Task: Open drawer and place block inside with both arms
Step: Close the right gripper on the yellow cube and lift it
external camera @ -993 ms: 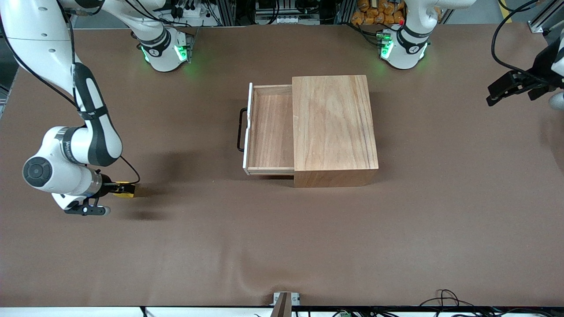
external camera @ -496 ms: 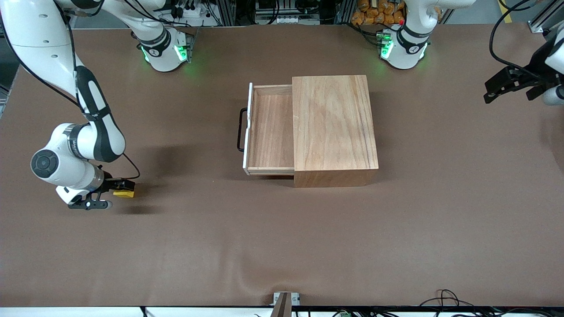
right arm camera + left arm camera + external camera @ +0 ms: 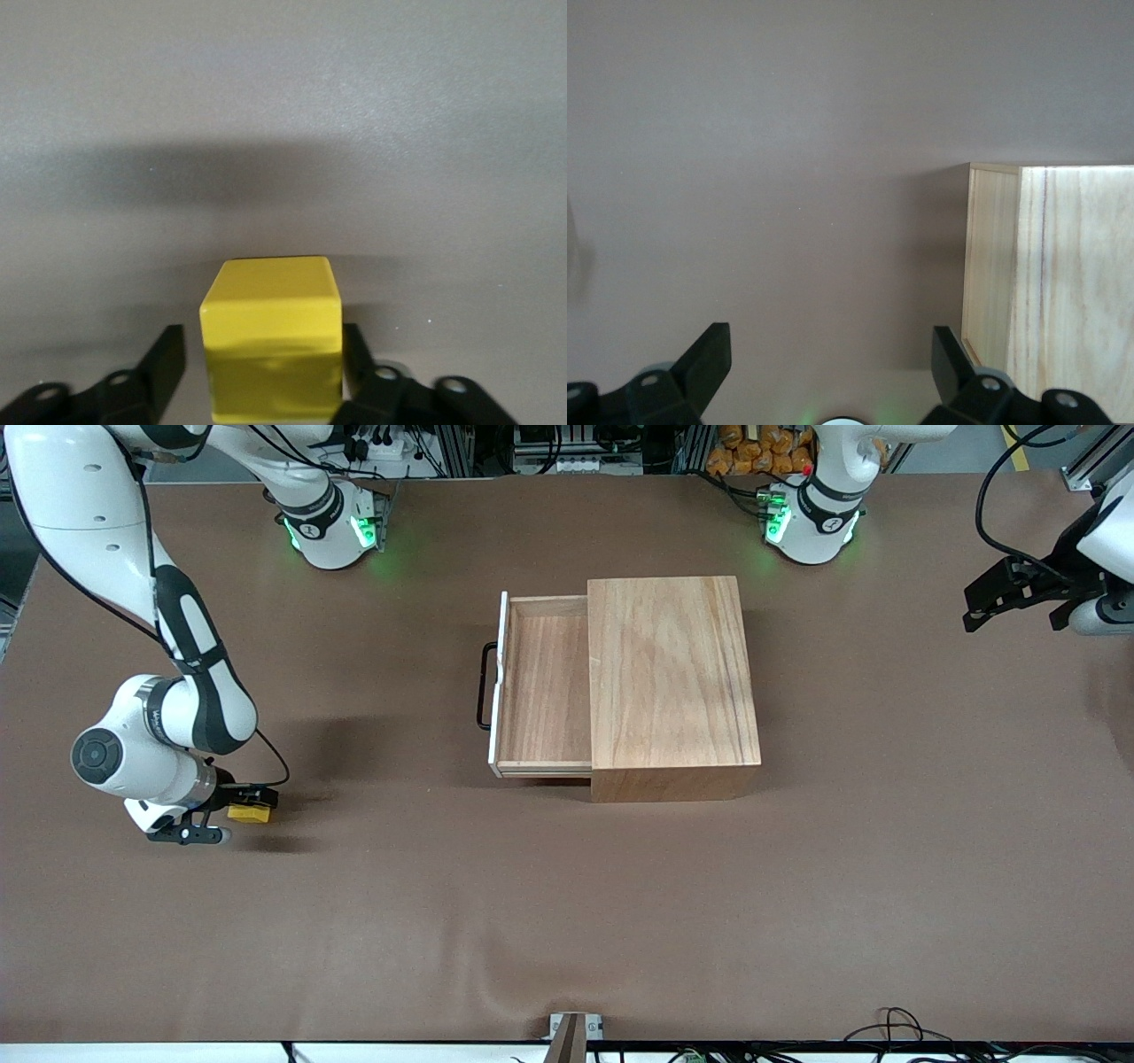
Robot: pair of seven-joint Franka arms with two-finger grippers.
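- Straddling the glossy yellow block [image 3: 272, 336], the right gripper [image 3: 237, 812] has one black finger touching it, the other slightly apart.
- Left gripper [image 3: 833, 372] hovers wide open, empty, beside the smooth light-wood box [image 3: 1050, 283].

- One block [image 3: 248, 812], small, yellow, cube-shaped.
- One wooden box [image 3: 673, 686], light wood.
- One drawer [image 3: 542, 686], set in that box, with one black loop handle [image 3: 484, 686].
- Two arms, white with black sections: right arm [image 3: 168, 708] and left arm [image 3: 1103, 540].
- Two green-lit round bases [image 3: 332, 527].
- One brown table [image 3: 567, 903].
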